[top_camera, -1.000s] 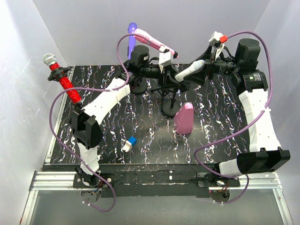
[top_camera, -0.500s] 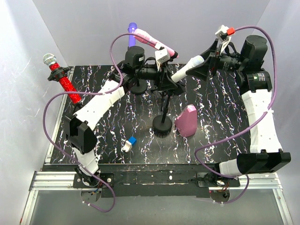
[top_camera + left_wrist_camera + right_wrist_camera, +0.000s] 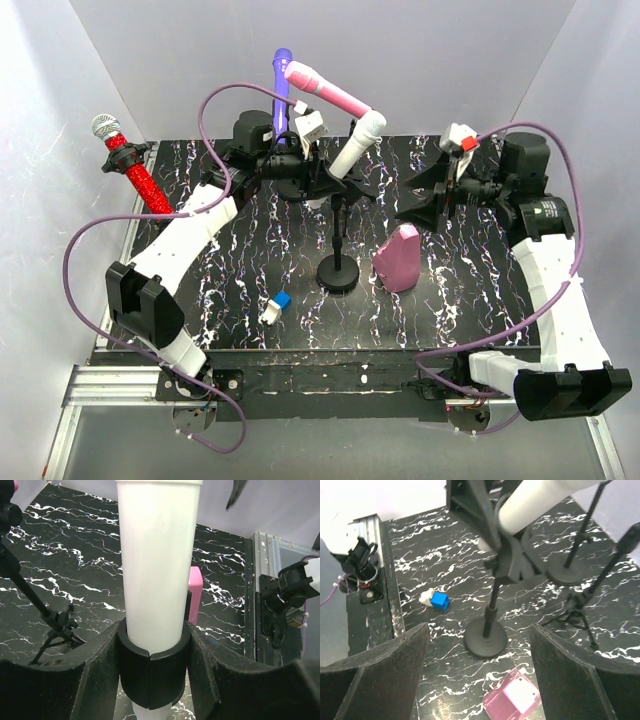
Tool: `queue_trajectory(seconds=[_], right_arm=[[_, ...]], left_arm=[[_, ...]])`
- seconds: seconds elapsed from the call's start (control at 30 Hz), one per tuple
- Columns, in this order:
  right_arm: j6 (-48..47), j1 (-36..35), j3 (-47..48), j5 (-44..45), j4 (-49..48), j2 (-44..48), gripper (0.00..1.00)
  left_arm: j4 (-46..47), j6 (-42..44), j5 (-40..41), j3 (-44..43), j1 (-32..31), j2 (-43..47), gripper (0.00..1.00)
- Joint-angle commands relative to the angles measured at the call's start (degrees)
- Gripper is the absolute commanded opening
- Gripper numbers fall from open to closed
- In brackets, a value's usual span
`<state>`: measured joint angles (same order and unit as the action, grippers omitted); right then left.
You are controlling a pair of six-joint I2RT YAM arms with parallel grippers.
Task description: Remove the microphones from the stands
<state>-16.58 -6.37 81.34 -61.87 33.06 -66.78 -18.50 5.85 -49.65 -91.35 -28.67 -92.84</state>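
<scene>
Sits in the clip [image 3: 150,657] atop the stand [image 3: 338,272], mid-table and well off the surface: the white mic [image 3: 357,150]. Slants up toward the back wall and slightly right, wider end high, thin tail poking out below the clip. Ends just beside the pink mic [image 3: 325,90] on the neighbouring stand.

Grips the clip, not the mic: left gripper [image 3: 152,680], fingers [image 3: 95,675] pressed against its black shell from both sides. Looks to be bracing the stand.

Hangs wide apart and empty: right gripper [image 3: 420,197], off to the mic's right, well apart from it and lower than its upper end.

Turns, most likely, on that gap. Leaves only the right arm free for the pull. Calls for a move left and up to the bare upper body, jaws set across the long axis. Then calls for a draw along that slant, up and out of the clip, clear of the pink mic.
</scene>
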Motion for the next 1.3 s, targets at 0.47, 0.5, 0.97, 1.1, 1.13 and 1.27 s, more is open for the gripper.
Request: queue_trajectory(seconds=[0.47, 0.5, 0.97, 1.1, 1.13, 1.27], right_arm=[[-1.4, -9.9, -7.2, 5.7, -11.4, -1.2, 0.84], [-1.3, -9.9, -7.5, 5.7, -11.6, -1.1, 0.84], [8.5, -9.9, -11.1, 10.0, -19.9, -1.7, 0.82], [12.1, -10.5, -12.9, 15.2, -22.8, -0.5, 0.79], [11.7, -10.7, -13.5, 16.1, -23.1, -0.2, 0.78], [10.9, -12.1, -15.5, 20.4, -23.8, 1.0, 0.73]], left_arm=[[5.1, -0.6, -7.0, -12.3, -3.4, -4.5, 0.67], [4.9, -0.5, -7.2, -13.5, -3.6, -5.2, 0.67], [-2.4, 0.4, -8.8, -24.0, -4.6, -11.3, 0.66], [-4.5, -0.1, -3.2, -25.9, -5.9, -11.1, 0.64], [-5.1, 0.3, -2.1, -26.0, -6.1, -10.7, 0.64], [-7.9, 1.7, 1.5, -26.1, -6.8, -9.4, 0.61]])
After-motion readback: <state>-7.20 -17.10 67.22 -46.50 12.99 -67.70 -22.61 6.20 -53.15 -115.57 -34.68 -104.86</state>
